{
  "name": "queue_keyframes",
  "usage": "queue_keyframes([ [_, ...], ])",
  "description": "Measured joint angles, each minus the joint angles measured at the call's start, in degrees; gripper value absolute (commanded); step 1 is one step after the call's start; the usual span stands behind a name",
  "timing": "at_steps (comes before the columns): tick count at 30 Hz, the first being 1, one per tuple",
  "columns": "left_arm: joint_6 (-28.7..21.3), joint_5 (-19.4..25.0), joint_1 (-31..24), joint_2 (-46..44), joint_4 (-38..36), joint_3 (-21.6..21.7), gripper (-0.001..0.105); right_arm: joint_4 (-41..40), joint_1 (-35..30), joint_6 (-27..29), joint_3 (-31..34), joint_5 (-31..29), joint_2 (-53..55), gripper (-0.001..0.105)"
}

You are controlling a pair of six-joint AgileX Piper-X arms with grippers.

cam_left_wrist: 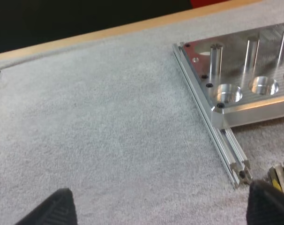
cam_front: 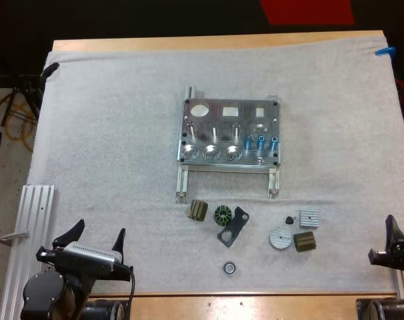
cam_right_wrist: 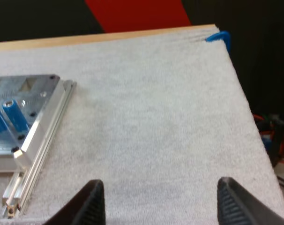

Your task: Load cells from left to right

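White mat (cam_front: pixel 122 147) on wooden table (cam_front: pixel 215 42): central fixture (cam_front: pixel 230 127) holds blue cells (cam_front: pixel 261 141). Left hand (cam_front: pixel 100 228) and right hand (cam_right_wrist: pixel 160 181), both spread and empty, sit at near corners. Likely hazard: a reaching arm scatters the loose parts (cam_front: pixel 222 215).

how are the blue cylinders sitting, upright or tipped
Upright: the blue cylinders stand on end at the right of the metal fixture.
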State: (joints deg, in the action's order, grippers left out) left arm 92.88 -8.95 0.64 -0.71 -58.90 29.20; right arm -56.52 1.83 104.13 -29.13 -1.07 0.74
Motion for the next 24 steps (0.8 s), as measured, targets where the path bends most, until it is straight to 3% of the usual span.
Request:
queue_keyframes([
  [18,0.07,0.00,0.00,0.00,0.33,0.00,0.072,0.12,0.00,-1.11,0.82,-0.11,0.00,0.052],
  [24,0.07,0.00,2.32,0.00,0.33,0.00,0.072,0.12,0.00,-1.24,0.82,-0.11,0.00,0.052],
])
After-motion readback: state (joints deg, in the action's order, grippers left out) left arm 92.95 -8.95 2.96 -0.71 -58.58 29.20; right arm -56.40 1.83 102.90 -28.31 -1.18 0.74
